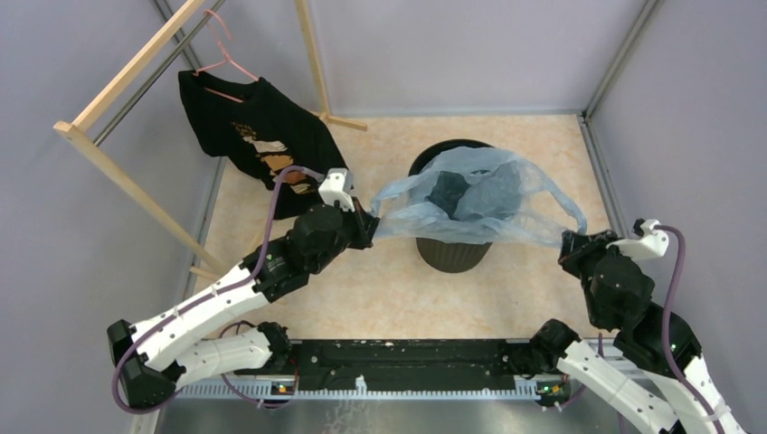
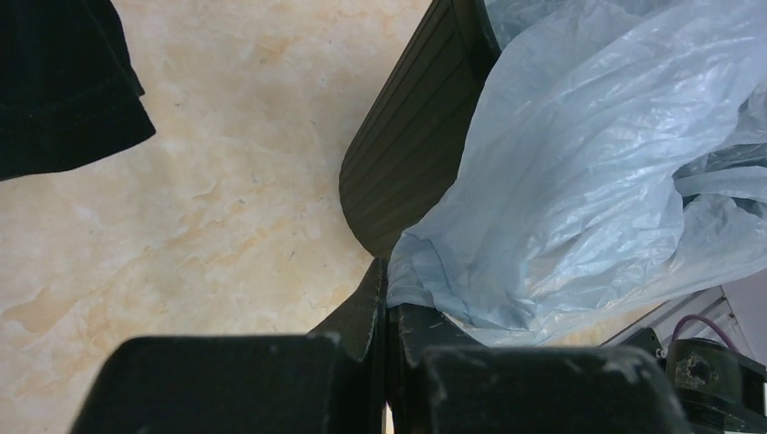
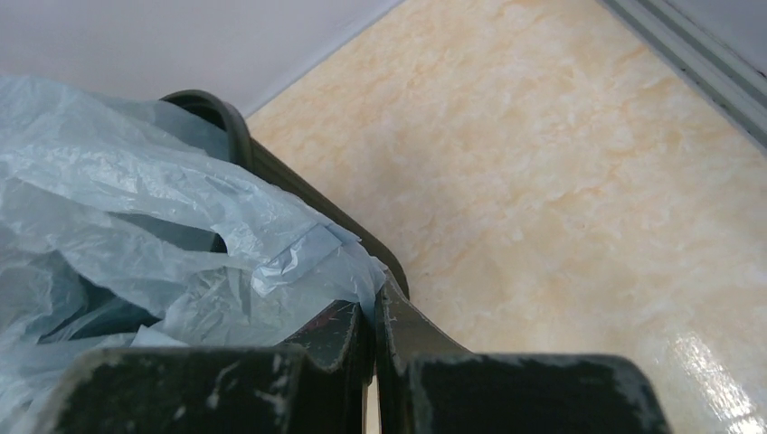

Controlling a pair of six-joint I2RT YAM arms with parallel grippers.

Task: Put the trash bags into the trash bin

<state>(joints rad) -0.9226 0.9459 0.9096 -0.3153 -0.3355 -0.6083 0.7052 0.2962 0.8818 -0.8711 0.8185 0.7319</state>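
Both clamped on trash bag [image 1: 493,194]: left end effector [image 1: 374,220], right end effector [image 1: 566,242].

The tabletop [image 1: 380,289] is a pale cream slab with marble veining. The trash bin [image 1: 452,255] stands upright on it, between the left claw [image 1: 374,221] and the right claw [image 1: 567,245], just beside each. The wooden rack's foot [image 1: 344,121] rests on the slab beyond the left claw, well apart from it.
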